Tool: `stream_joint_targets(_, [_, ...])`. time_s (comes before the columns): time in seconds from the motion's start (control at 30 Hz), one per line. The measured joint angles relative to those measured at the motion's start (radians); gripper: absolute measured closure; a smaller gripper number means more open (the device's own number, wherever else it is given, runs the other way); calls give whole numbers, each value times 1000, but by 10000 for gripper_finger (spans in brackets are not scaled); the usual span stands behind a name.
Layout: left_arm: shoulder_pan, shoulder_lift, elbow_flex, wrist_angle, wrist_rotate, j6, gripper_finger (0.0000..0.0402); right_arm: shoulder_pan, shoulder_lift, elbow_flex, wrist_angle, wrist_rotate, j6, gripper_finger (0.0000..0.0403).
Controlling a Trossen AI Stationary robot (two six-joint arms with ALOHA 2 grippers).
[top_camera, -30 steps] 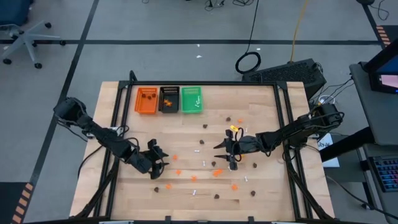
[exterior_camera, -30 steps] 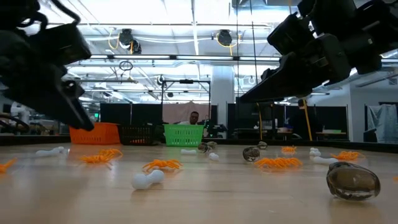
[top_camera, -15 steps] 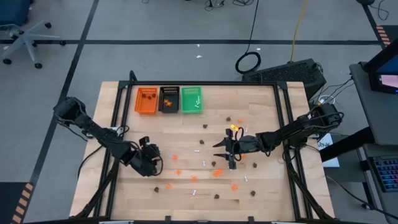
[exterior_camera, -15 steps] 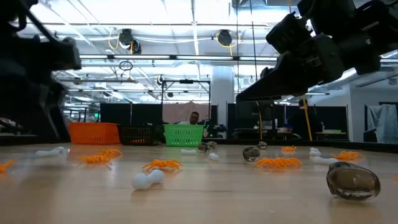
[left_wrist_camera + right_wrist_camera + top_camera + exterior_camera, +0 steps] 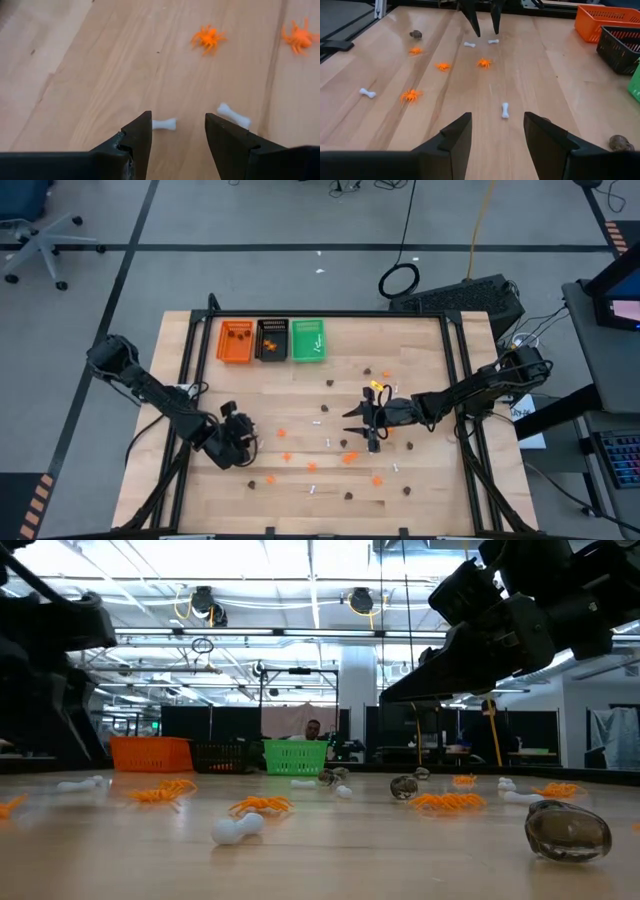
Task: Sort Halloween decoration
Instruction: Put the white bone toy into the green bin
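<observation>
While open, left hand [image 5: 175,132] hovers over white bone [image 5: 164,124].

My left tool [image 5: 243,442] swings back toward the bench's left edge and turns down over a white bone [image 5: 164,124].

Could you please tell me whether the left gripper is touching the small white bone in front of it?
Apart. In the left wrist view the open left gripper hangs above the white bone, bare wood visible around it.
</observation>
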Motion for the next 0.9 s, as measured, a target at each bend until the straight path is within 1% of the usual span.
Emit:
stream_joint_targets(0.27, [-27, -1, -82, 13, -8, -103, 220, 0, 0, 0, 0, 0, 2, 236])
stream_joint_targets(0.43, [-33, -2, -118, 75, -39, -99, 220, 0, 0, 0, 0, 2, 3, 236])
stream_joint_targets(0.6, [-31, 0, -123, 125, -69, -26, 220, -2, 0, 0, 0, 47, 1, 236])
stream_joint_targets(0.73, [-31, 0, -124, 123, -83, -24, 220, -2, 0, 0, 0, 51, 7, 236])
stream_joint_targets(0.9, [-28, 1, -124, 121, -141, -22, 220, -2, 0, 0, 0, 51, 15, 236])
